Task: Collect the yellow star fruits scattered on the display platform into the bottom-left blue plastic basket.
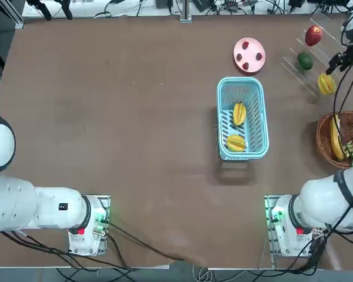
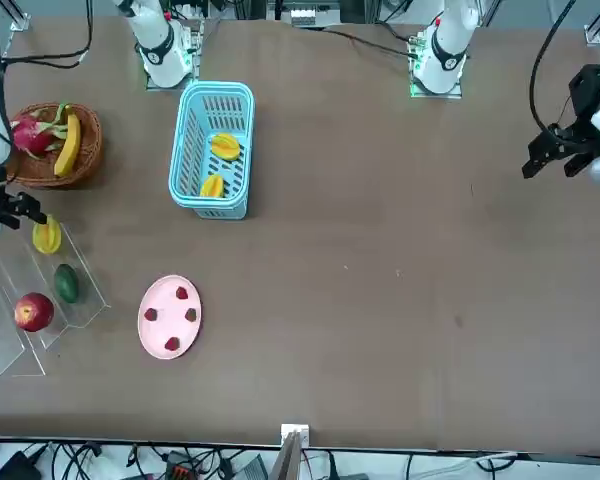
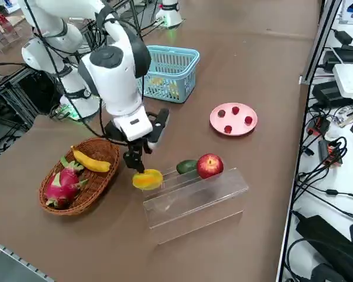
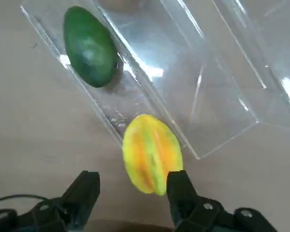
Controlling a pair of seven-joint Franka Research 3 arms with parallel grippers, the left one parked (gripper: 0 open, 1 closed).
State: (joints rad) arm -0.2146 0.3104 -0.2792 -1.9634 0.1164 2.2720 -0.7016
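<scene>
From overhead, we counted two yellow star fruits [image 1: 237,126] already lying in the blue plastic basket [image 1: 220,126] at the middle right of the frame, and a third star fruit [image 1: 326,84] on the display platform [image 1: 294,67] near the right edge, beside a green fruit [image 1: 305,60] and a red apple [image 1: 313,36]; we judged the task two-thirds done, with one pick and one drop left. In the front view the basket sat at the upper left with both fruits inside, and the last one rested at the left edge on the platform's end, the right gripper [image 2: 20,208] just above it in the frame. In the right side view the gripper [image 3: 135,160] hung directly over the fruit at the lower centre, a wicker bowl [image 3: 76,176] with a banana to its left. In the wrist view the fingers [image 4: 82,193] stood spread, apart from the fruit and holding nothing; one fingertip overlapped its lower end in the picture. The fruit was oval, ridged lengthwise, yellow flushed orange with a greenish stripe, lying half off the clear step's corner onto the brown table.
</scene>
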